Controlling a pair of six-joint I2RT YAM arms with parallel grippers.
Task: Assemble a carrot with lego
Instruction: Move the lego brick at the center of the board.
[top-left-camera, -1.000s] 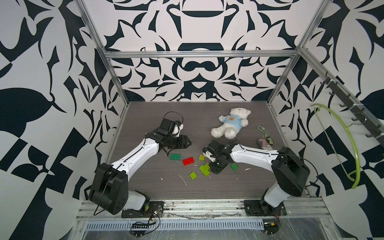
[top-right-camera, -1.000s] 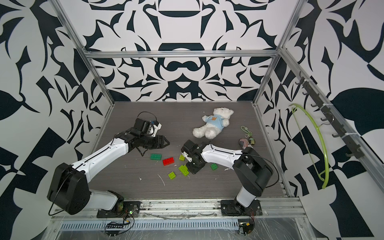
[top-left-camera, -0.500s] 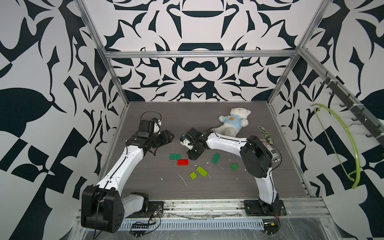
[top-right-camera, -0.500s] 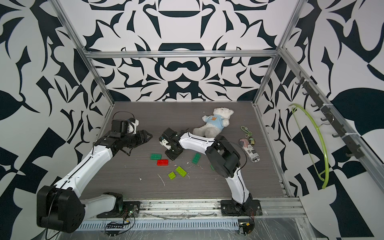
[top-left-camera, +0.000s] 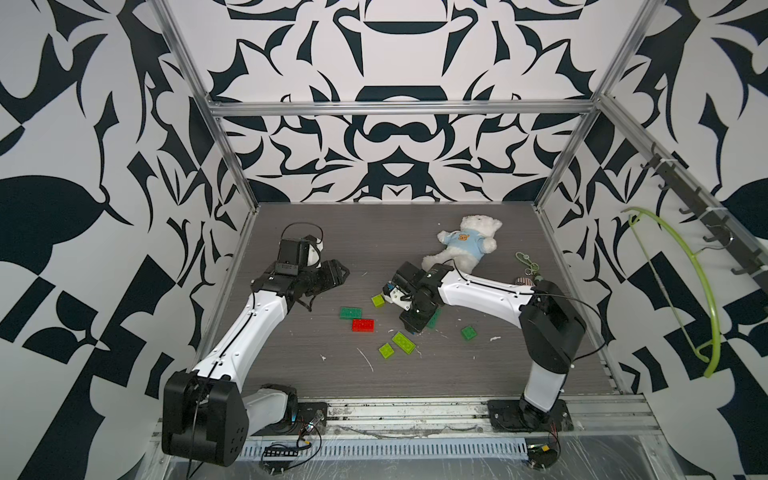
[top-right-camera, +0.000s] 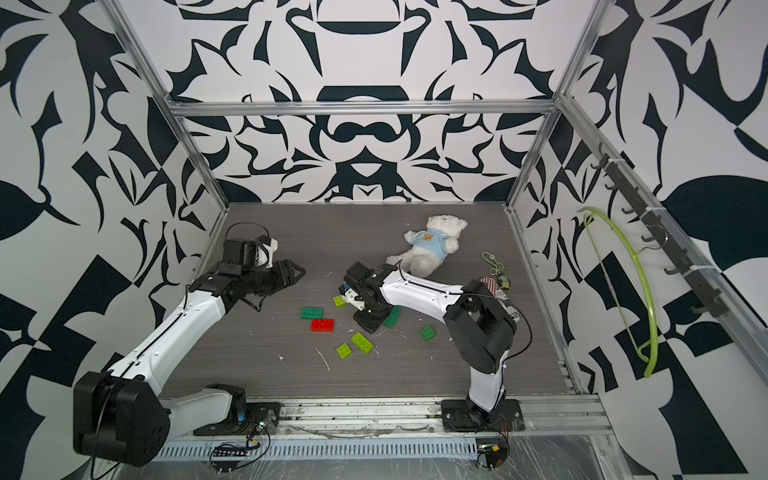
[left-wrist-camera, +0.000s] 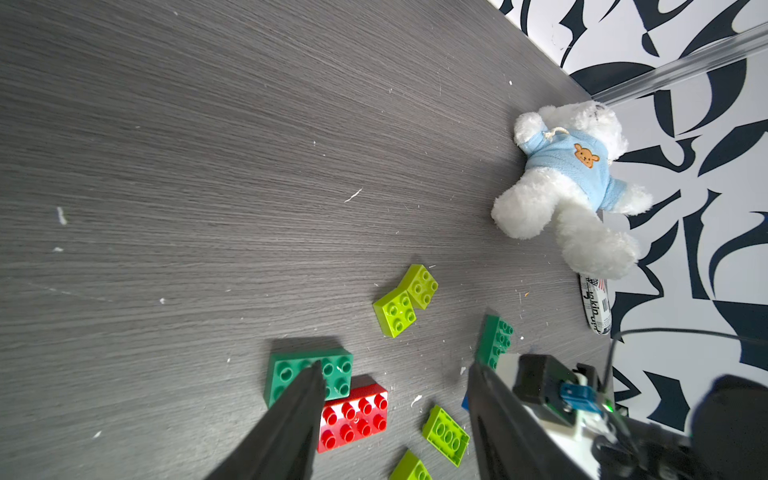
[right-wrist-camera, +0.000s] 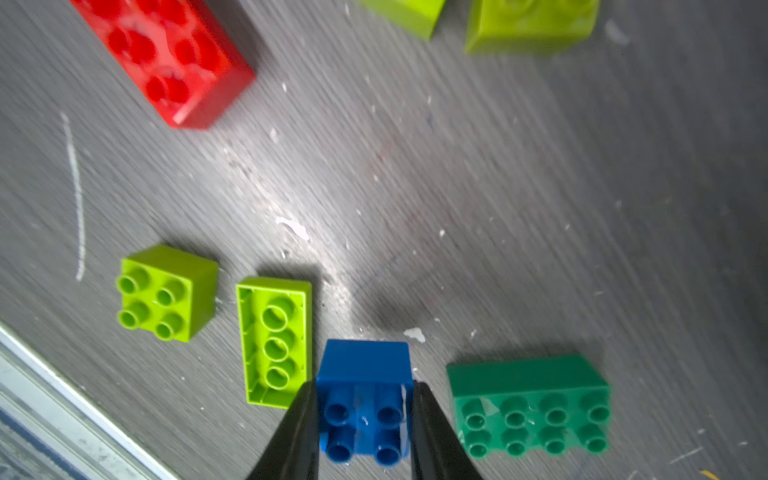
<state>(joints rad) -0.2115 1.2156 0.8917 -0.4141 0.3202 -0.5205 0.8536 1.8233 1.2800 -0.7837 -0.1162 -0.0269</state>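
No assembled carrot is in view; the lego lies as loose bricks mid-table. My right gripper (right-wrist-camera: 363, 415) is shut on a blue square brick (right-wrist-camera: 363, 370), studs facing the camera, low over the table (top-left-camera: 291, 232). Beside it lie a dark green oblong (right-wrist-camera: 530, 405), an upturned lime oblong (right-wrist-camera: 274, 338) and a lime square (right-wrist-camera: 166, 293). In both top views the right gripper (top-left-camera: 413, 326) (top-right-camera: 368, 322) points down. A red brick (top-left-camera: 363, 325) and a dark green oblong (top-left-camera: 351, 312) lie left of it. My left gripper (top-left-camera: 343, 272) (left-wrist-camera: 395, 368) hovers open and empty.
A white teddy bear (top-left-camera: 465, 245) in a blue shirt lies at the back right, with a keychain (top-left-camera: 527, 264) next to it. A dark green square brick (top-left-camera: 468, 332) sits under the right arm. A lime hanger (top-left-camera: 681, 291) hangs on the right wall.
The left arm has drawn back to the left and away from the bricks. The right gripper swung out to the left, then came back down beside the dark green oblong. Some lime bricks have shifted.
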